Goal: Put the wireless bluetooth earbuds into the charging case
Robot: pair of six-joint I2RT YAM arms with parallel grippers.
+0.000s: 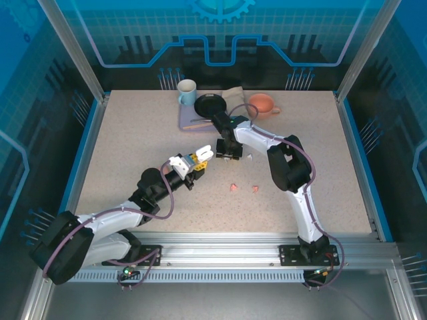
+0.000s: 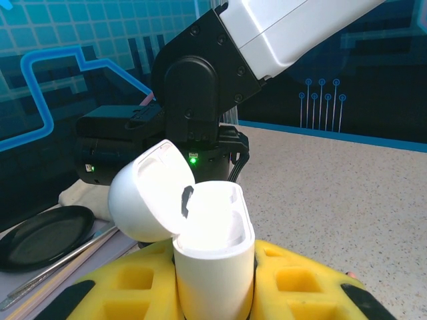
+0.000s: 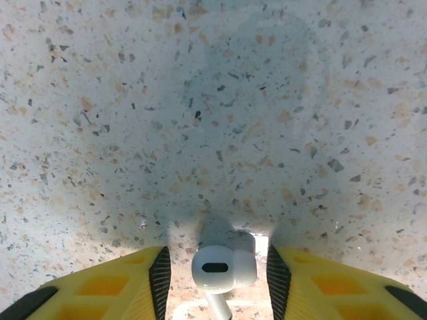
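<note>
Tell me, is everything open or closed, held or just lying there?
charging case: lid open, held
left gripper: shut on the charging case
right gripper: open around the white earbud
white earbud: between the jaws, not gripped
pink earbuds: loose on the table
blue mug: upright
pink mug: upright

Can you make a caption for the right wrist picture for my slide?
The open right hand straddles a white earbud on the speckled table.
</note>
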